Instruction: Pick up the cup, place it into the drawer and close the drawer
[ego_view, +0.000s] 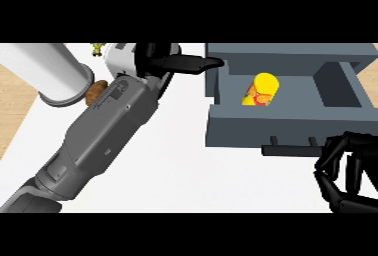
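Yellow cup (263, 90) lies in the drawer (284, 127), beyond the clenched, empty right robot hand (347, 172).

I see the yellow cup (262, 90) lying inside the open grey drawer (284, 131). My left hand (171, 61) reaches toward the drawer's left wall, fingers straight. My right hand (348, 172) sits curled just beside the drawer's handle (294, 149), lower right.

Yellow cup (263, 89) lying inside open grey drawer (284, 131)
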